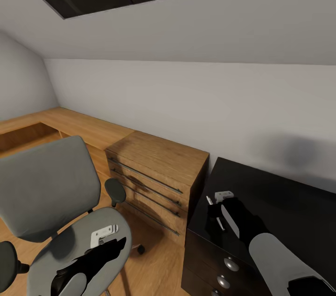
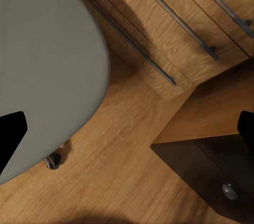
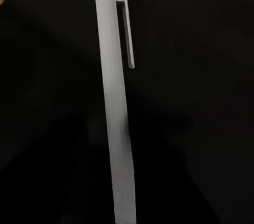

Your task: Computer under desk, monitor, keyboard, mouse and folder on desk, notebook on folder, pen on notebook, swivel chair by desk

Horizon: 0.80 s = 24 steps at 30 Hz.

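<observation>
1. Clearly, the pen (image 3: 115, 102) lies between the right gripper's (image 1: 215, 212) open jaws, on the desk's (image 1: 280, 193) black top near its left edge.
2. Left gripper (image 1: 105, 244) hovers above the swivel chair (image 1: 51, 193) seat; its jaws are open.
3. Beside the desk stands a wooden dresser (image 1: 154, 170).

1. The desk (image 1: 289, 193) has a glossy black top and dark drawers with round silver knobs
2. The wooden floor (image 1: 158, 268) carries the swivel chair (image 1: 60, 221) and the light wooden dresser (image 1: 158, 175)
</observation>
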Motion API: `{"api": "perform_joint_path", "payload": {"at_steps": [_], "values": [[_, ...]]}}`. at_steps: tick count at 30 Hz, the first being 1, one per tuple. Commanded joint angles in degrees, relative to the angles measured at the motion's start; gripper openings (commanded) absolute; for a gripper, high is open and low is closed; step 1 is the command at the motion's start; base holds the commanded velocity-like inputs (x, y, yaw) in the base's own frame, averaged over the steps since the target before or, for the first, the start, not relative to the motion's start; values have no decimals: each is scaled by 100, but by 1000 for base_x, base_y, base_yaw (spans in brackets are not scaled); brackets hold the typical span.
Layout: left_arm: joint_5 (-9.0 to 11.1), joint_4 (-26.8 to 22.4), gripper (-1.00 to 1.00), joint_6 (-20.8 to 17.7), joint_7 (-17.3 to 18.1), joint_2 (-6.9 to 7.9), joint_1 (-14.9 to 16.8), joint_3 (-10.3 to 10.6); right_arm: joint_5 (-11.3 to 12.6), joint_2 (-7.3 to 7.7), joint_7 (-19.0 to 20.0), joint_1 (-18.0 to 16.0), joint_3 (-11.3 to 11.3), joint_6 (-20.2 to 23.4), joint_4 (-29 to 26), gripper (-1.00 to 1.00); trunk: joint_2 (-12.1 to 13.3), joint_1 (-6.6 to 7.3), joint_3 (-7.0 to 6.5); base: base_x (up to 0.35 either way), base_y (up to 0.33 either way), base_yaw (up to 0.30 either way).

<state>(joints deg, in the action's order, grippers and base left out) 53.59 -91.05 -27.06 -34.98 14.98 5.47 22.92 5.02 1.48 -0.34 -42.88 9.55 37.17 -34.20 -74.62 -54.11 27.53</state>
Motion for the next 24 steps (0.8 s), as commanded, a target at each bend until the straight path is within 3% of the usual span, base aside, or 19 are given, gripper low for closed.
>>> {"api": "perform_joint_path", "payload": {"at_steps": [1, 20, 24], "values": [[46, -9, 100, -1, -53, 5, 6, 11, -16, 11, -3, -1, 38, 50, 116, -100, -3, 0, 7, 0, 0, 0], [46, 40, 100, -1, -53, 5, 6, 11, -19, 11, 7, -1, 38, 61, 123, -100, -3, 0, 7, 0, 0, 0], [46, 43, 100, -1, -53, 5, 6, 11, -19, 11, 13, -1, 38, 244, 117, -100, -3, 0, 7, 0, 0, 0]]}}
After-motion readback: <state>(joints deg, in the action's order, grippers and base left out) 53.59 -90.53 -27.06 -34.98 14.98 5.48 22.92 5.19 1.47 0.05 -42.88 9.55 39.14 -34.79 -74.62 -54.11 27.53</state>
